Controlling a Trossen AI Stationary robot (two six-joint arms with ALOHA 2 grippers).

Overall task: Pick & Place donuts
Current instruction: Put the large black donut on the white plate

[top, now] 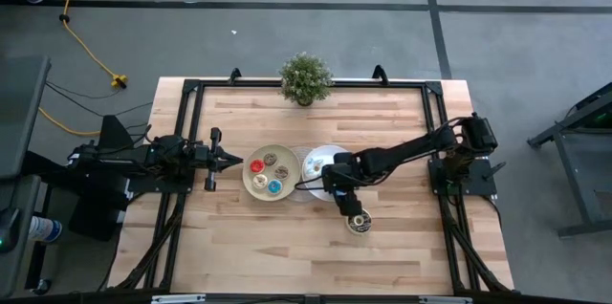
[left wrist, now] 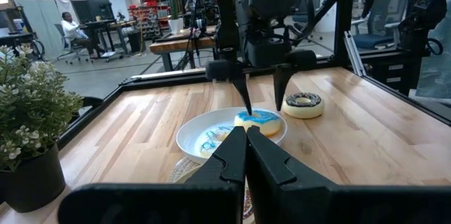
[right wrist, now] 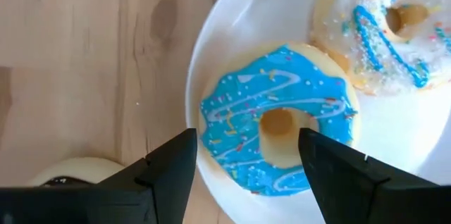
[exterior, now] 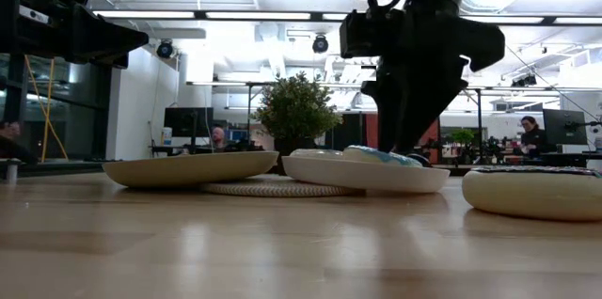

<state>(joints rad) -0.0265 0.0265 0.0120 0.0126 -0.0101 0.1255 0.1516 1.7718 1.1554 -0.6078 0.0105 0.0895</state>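
A blue-iced donut (right wrist: 278, 125) lies flat on the white plate (right wrist: 211, 48), beside a white donut with blue drizzle (right wrist: 394, 27). My right gripper (right wrist: 246, 160) hangs open just above the blue donut, pointing steeply down, one finger outside its edge and the other over its ring. A donut with dark icing (top: 359, 223) lies on the bare table nearer the front edge. Several small donuts sit on the beige plate (top: 271, 172). My left gripper (left wrist: 245, 153) waits shut at the table's left (top: 234, 159), level, holding nothing.
The two plates stand side by side mid-table on a woven mat (exterior: 254, 186). A potted plant (top: 305, 78) stands at the far edge. A black frame (top: 191, 89) runs around the tabletop. Bare wood lies toward the near edge.
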